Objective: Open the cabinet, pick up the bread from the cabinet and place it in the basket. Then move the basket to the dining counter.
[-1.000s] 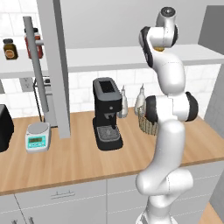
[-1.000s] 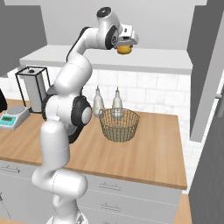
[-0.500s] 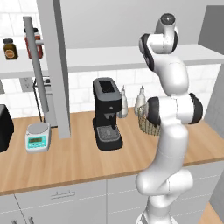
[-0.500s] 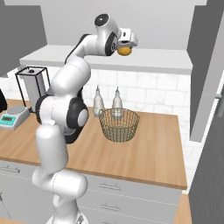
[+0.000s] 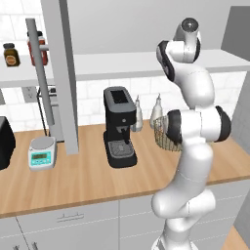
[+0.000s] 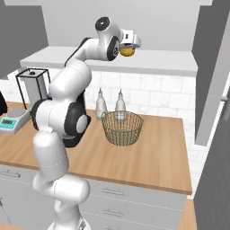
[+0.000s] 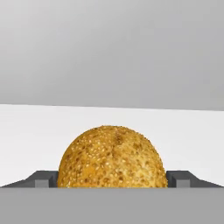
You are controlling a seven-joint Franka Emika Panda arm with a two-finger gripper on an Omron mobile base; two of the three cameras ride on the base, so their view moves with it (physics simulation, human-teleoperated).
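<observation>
1. The end effector (image 6: pixel 129 46) is raised to the shelf inside the open cabinet (image 6: pixel 148 63), with its jaws spread wide.
2. The bread (image 7: pixel 113 156) sits on that shelf, directly between the two fingertips (image 7: pixel 43 178), one on either side; whether they touch it cannot be told.
3. The basket (image 6: pixel 121 128) stands well below the end effector on the desk (image 6: pixel 152 157), just in front of two bottles (image 6: pixel 110 104).

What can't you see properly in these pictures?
- Whether the fingers touch the bread: hand view, contact at the bun's edges is hard to judge.
- Most of the basket: left base view, behind the arm.
- The gripper: right base view, too small to judge its jaws.
- Jar label: left base view, too small.
</observation>
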